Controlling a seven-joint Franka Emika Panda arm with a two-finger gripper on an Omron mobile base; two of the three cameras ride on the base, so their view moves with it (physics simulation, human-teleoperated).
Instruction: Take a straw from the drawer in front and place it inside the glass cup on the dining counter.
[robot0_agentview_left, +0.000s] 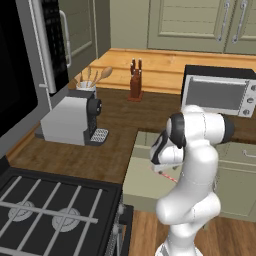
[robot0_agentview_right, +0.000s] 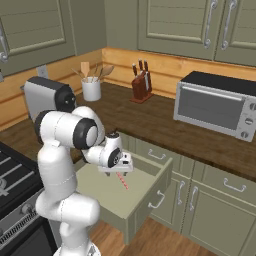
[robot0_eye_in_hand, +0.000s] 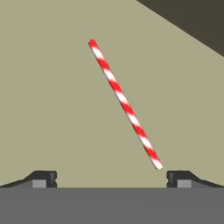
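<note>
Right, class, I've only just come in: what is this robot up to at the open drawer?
The white arm is reaching down into the open drawer, where a red-and-white striped straw lies flat on the bottom. Its gripper hangs just above the straw with the fingers spread wide apart, touching nothing. The straw has not been picked up yet.

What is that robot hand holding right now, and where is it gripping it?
Nothing. The gripper is open above the straw, which lies flat on the floor of the drawer, not between the fingers.
</note>
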